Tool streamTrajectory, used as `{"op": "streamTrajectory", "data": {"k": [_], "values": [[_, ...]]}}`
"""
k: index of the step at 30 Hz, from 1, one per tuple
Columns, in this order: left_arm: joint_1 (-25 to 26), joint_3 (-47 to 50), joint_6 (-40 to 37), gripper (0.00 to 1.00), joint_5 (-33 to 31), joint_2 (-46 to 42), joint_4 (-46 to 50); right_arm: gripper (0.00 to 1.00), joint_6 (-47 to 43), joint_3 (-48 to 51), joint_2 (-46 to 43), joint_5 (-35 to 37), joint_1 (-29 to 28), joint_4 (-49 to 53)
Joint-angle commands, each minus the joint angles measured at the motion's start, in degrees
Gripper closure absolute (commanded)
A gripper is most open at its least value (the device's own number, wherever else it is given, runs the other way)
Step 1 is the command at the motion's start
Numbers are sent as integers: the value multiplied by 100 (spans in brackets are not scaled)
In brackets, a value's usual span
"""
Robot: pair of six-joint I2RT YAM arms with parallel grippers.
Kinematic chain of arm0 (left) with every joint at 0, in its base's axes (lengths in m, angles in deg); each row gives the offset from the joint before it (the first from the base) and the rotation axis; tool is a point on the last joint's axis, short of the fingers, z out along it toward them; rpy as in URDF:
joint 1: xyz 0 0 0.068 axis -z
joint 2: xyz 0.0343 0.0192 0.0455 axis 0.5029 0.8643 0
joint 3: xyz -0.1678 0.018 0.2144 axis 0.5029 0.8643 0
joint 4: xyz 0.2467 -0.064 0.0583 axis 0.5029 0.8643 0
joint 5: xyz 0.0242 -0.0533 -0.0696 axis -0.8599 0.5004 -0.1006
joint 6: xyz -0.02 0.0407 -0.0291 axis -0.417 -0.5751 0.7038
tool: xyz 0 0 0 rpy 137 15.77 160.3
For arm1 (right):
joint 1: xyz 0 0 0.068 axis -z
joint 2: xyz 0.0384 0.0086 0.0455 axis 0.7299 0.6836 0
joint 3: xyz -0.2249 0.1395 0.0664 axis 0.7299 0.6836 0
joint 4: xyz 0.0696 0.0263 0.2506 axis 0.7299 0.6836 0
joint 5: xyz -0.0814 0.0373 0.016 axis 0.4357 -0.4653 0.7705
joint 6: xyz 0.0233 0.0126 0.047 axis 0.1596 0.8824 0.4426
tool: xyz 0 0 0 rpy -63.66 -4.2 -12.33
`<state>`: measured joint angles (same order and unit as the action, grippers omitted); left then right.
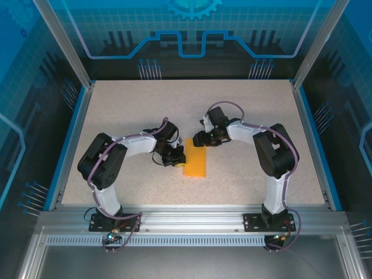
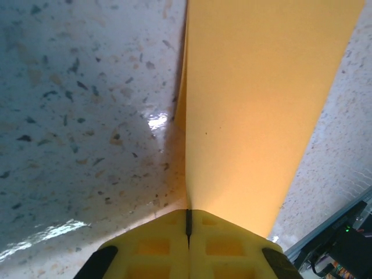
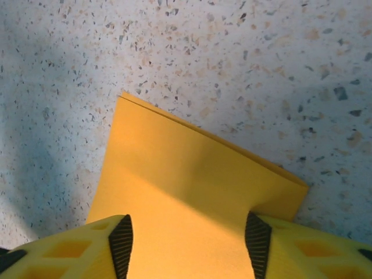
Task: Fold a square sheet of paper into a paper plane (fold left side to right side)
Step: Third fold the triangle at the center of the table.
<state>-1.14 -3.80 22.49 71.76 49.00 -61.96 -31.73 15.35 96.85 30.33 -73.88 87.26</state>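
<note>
On a pale speckled table [image 1: 244, 104] with blue edging, seen from above, the left arm [image 1: 107, 165] rises from the near edge and bends in toward the middle of the surface. Its end, the left gripper [image 1: 173, 157], sits at the left edge of the square sheet of paper [image 1: 196, 165]. The bright orange sheet lies folded into an upright rectangle near the centre of the surface, slightly closer to the near edge than to the far one. In the left wrist view, the left gripper [image 2: 188, 218] has its two yellow fingers [image 2: 154, 247] pressed together with only a thin seam between them. The paper [image 2: 261, 104] runs away from their tips across the table [image 2: 75, 116], and its left edge stands slightly off the surface. Whether a layer is pinched in that seam cannot be told. To the right, the right gripper [image 1: 200, 139] is over the far end of the sheet, its arm [image 1: 273, 157] curving back to the near edge. In the right wrist view, the right gripper [image 3: 189, 232] has its jaws apart, with the black pads [image 3: 121, 247] on either side of the flat paper [image 3: 186, 168]. Two layers show at the paper's far edge on the table [image 3: 232, 58].
</note>
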Motion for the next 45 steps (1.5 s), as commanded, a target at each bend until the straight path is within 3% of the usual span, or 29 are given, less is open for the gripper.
{"op": "streamTrajectory", "data": {"k": [1,10,17,26,31,38,45], "values": [[48,144,240,97,-16,-222,91,36,-286,144,-379,176,-59,-174],[75,160,423,99,-31,-275,69,14,-755,1225,-1929,809,-84,-654],[84,179,581,100,-33,-294,53,1,-890,2430,-3512,1399,-513,-774],[92,185,748,100,26,-274,48,0,-869,3539,-4798,2288,-1727,-827],[87,169,829,100,73,-264,88,0,-1070,3886,-4757,2712,-2473,-1182],[100,161,878,100,170,-239,90,0,-1966,3874,-3902,3126,-3429,-2042],[92,151,879,100,194,-240,124,0,-2389,3531,-2858,3679,-3855,-2505]]}}
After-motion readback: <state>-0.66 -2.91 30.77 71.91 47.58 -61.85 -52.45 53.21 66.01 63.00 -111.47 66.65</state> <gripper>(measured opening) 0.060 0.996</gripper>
